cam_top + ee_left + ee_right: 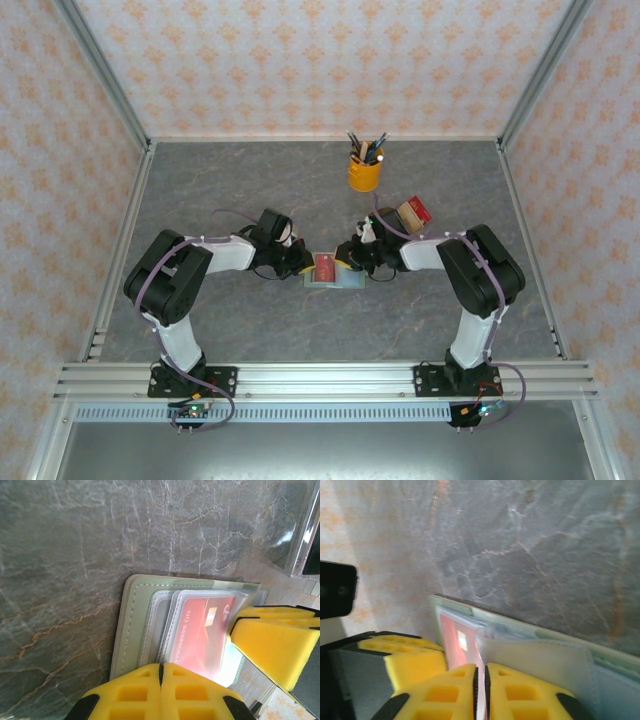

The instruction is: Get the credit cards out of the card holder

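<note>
Jaws clenched, the left gripper (pixel 161 668) is resting at the edge of the soft, light holder (pixel 131 625); just ahead, a clear sleeve (pixel 165 611) is holding the thin, stiff, slick red card (pixel 205 630), best pinched at its free edge, where the right gripper (pixel 480 669) is moving with jaws slightly open, grasp unclear.

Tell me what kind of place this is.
Probably a robot test cell dressed as a room: patterned wall panels in an aluminium frame, a marble-look tabletop, and two arms bolted to a rail.
</note>
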### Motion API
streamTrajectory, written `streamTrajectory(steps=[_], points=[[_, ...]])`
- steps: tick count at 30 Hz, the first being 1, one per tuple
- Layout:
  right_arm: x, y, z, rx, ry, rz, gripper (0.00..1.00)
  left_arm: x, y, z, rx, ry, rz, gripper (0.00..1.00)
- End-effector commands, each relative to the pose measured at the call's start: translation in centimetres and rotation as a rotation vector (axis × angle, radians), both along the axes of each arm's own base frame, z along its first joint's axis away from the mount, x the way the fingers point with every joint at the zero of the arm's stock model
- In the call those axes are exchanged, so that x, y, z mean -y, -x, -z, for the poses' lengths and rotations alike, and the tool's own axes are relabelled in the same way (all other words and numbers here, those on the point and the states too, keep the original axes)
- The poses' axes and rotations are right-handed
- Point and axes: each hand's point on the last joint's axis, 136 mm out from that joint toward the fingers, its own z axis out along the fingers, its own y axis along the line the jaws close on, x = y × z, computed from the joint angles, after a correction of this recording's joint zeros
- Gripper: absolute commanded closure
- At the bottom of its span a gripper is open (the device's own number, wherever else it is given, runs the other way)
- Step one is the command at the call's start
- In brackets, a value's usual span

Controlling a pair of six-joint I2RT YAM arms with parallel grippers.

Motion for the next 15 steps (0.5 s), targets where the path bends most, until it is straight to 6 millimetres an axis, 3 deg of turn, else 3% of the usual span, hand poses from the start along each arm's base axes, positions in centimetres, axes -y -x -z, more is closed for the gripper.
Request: streamTrajectory(steps=[1, 4, 9, 15], points=[[3.5, 1.5, 1.4, -0.021, 0.257, 0.035, 0.82, -3.5, 5.0, 6.0, -0.234, -0.196, -0.032, 0.95], [4.0, 1.6, -0.2, 0.022, 0.302, 0.033, 0.82, -3.3, 4.8, 5.7, -0.228, -0.187, -0.033, 0.95], [0.9, 2.0, -2.8, 0.053, 0.178, -0.007, 0.82, -3.3, 4.8, 5.4, -0.227, -0.186, -0.034, 0.95], [-0.6, 2.0, -1.6, 0.005, 0.124, 0.0, 0.81, -3.2, 4.8, 5.4, -0.234, -0.182, -0.039, 0.95]])
